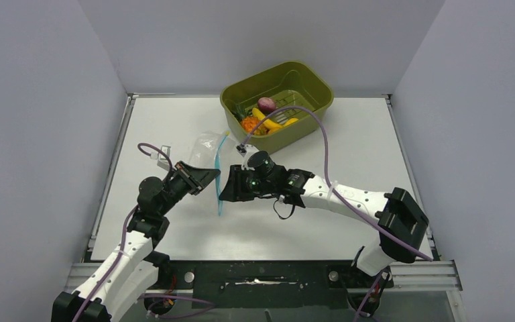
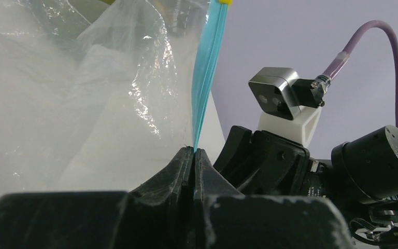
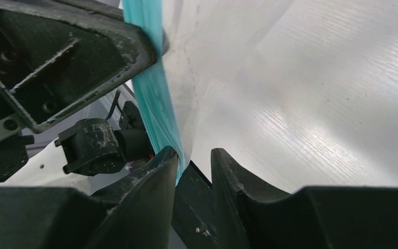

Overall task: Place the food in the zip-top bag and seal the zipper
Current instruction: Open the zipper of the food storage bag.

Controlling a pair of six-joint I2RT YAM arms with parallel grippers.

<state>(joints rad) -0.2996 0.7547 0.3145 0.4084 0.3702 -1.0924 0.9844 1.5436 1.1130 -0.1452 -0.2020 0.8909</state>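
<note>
The clear zip-top bag (image 1: 208,144) is held up on edge above the table, and its teal zipper (image 1: 224,149) runs down toward the near side. My left gripper (image 1: 214,176) is shut on the zipper partway along; the left wrist view shows its tips (image 2: 194,150) pinching the strip (image 2: 207,67). My right gripper (image 1: 226,191) faces it from the right. Its jaws (image 3: 194,155) stand slightly apart, and the zipper (image 3: 153,98) runs down against the inner side of the left finger (image 3: 155,176). The food lies in the basin: banana (image 1: 271,122), orange fruit (image 1: 250,125) and purple-pink piece (image 1: 266,103).
The olive-green basin (image 1: 308,70) stands at the back of the table, right of centre, just beyond the bag. Grey walls close in the left, right and back. The right arm's purple cable (image 1: 322,134) arcs over the basin's near edge.
</note>
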